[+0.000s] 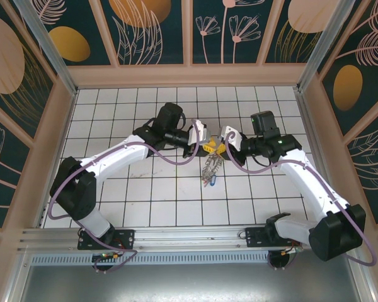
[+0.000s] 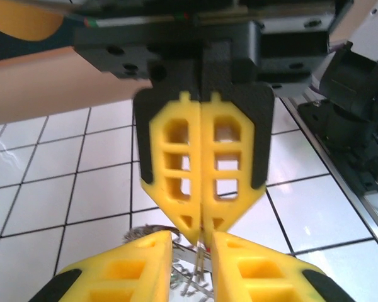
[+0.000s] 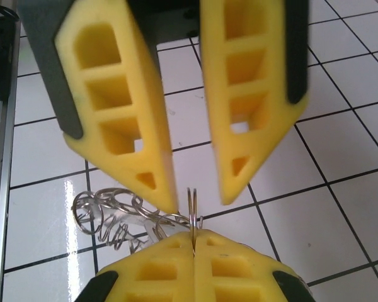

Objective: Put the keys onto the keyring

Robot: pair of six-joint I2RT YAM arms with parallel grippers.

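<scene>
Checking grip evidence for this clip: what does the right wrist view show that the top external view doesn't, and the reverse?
Right wrist: a thin wire loop of the keyring pinched upright in the shut right gripper, with the left gripper open, fingertips either side of it. Top external: both arms from base to wrist, and the keys bunched beside the fingertips. Both: the grippers meeting tip to tip above the tiled table.

Glossy, smooth white tiles cover the bench; the keyring is bright polished metal wire; the jaws look like matt, slightly grainy yellow plastic
</scene>
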